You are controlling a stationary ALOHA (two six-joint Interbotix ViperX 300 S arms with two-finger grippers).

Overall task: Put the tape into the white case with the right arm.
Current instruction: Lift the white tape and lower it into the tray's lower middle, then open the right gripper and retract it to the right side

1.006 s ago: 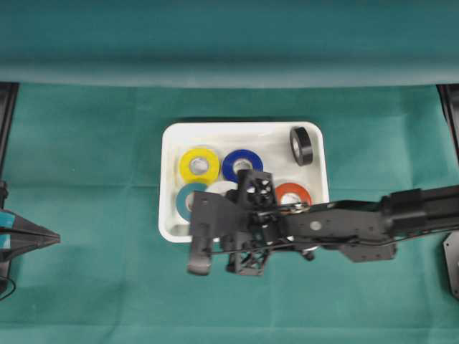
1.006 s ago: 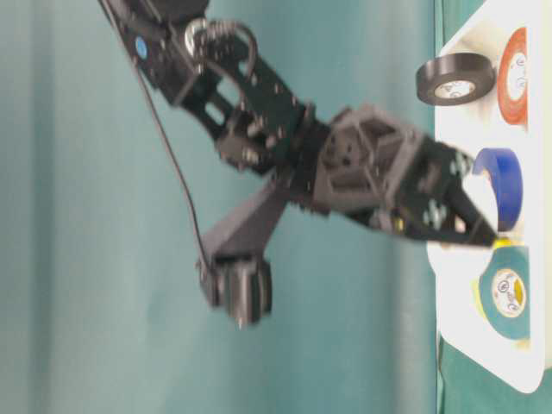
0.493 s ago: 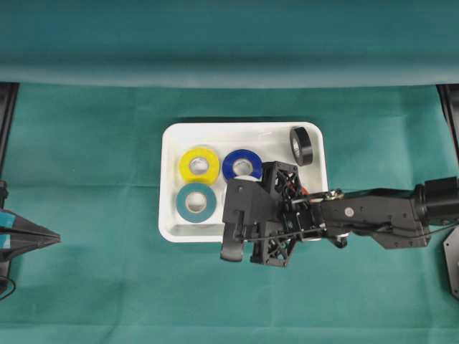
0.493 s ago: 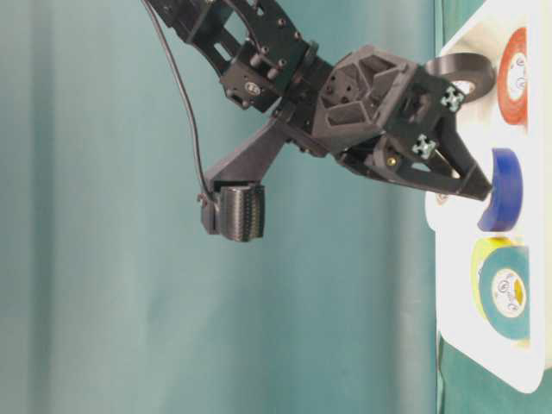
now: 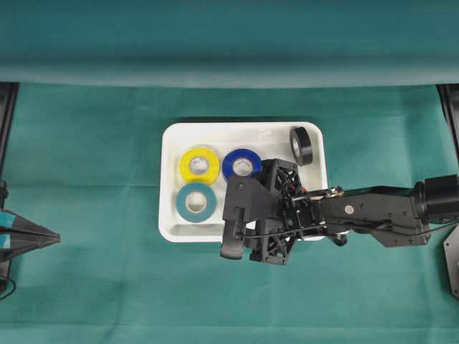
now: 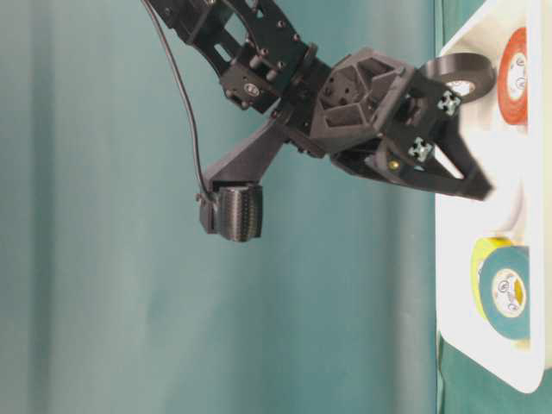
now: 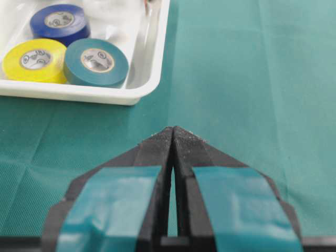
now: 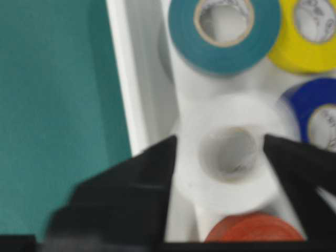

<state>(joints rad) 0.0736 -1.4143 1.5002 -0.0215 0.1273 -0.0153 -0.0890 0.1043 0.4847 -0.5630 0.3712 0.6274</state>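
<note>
**A:** Right wrist view shows it best: the white tape roll (image 8: pixel 231 157) lies flat inside the white case (image 8: pixel 137 79), close to the case's near long edge, with the teal roll (image 8: pixel 223 31) beside it and the red roll (image 8: pixel 252 228) on its other side.

**B:** And the right gripper (image 8: pixel 219 152)?

**A:** Its fingers (image 8: pixel 142 173) stand parted on either side of the white roll, with no gap visible at either pad. I judge the roll released, though the blur makes contact hard to rule out.

**B:** So what could spoil it?

**A:** A finger catching the roll as the arm lifts away. That could drag it against the red roll or tip it up onto the rim, since it sits so near that edge.

**B:** Any risk to the others?

**A:** From overhead, the yellow roll (image 5: pixel 199 165) and blue roll (image 5: pixel 242 164) lie toward the middle, and the black roll (image 5: pixel 301 145) stands on edge in the far right corner. A sideways sweep could knock that one over.

**B:** The left gripper (image 7: pixel 172 137)?

**A:** Pinched together, parked over the green cloth (image 7: pixel 247 68), well apart from the case.
</note>
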